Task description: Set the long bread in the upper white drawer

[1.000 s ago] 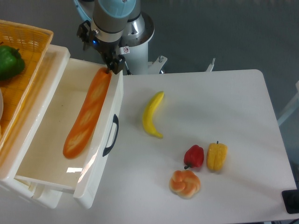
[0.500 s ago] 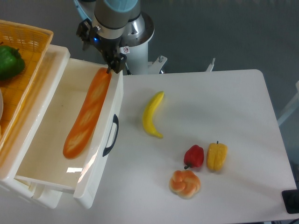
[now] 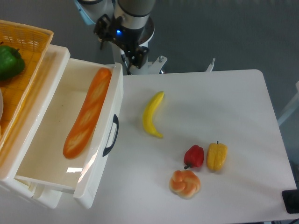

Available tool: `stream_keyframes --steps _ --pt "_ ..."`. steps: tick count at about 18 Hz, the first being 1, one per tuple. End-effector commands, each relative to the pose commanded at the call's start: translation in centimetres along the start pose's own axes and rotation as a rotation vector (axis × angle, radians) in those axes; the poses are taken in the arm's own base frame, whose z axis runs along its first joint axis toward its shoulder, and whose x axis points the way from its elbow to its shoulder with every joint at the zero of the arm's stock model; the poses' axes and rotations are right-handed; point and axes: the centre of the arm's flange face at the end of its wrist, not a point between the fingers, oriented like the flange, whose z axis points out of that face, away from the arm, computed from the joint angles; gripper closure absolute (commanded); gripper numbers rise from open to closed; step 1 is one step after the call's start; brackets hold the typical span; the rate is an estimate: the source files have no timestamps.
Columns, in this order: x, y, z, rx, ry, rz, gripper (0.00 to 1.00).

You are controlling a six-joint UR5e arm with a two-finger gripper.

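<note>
I saw the long bread (image 3: 87, 113) lying lengthwise inside the upper white drawer (image 3: 44, 158), close along its front wall. My gripper (image 3: 135, 57) hung apart from it, beyond the drawer's far corner; the jaws held nothing, though I could not tell their spread. I judged the loaf light, stiff and glossy, best pinched across its middle.

The arm reaches in from the top edge, its gripper (image 3: 134, 57) pointing down, holding nothing.
</note>
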Motion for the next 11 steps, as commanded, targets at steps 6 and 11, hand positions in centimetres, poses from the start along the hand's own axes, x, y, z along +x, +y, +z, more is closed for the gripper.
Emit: stream_keyframes --steps 6,11 --pt "-5.1 -1.4 1.6 -0.006 -0.128 0.009 0.00" --pt "-7.5 -1.7 3.0 0.011 -0.151 0.001 0.00"
